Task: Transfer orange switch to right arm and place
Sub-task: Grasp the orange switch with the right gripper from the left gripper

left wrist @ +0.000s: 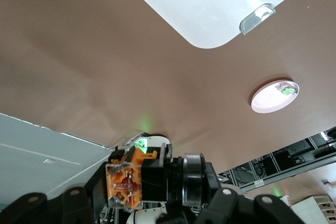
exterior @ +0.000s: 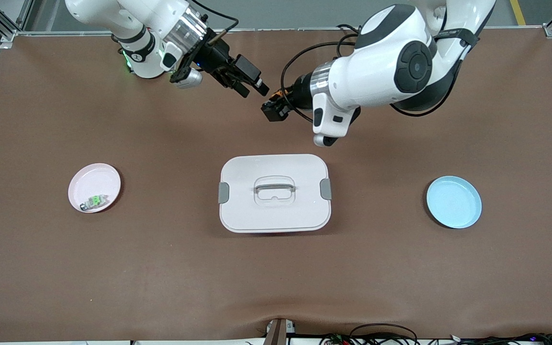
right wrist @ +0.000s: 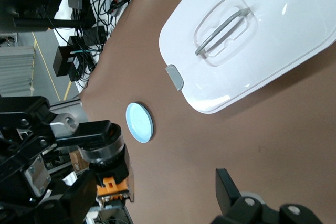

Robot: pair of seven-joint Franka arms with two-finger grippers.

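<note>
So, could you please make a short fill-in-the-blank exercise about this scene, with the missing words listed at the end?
1. The left gripper is shut on the ____ switch.
2. The right gripper, up in the air close to it, is ____.
3. The small grey part with the green top lies in the ____ plate.
4. The blue plate lies toward the ____ arm's end of the table.

Missing words: orange; open; pink; left
</note>
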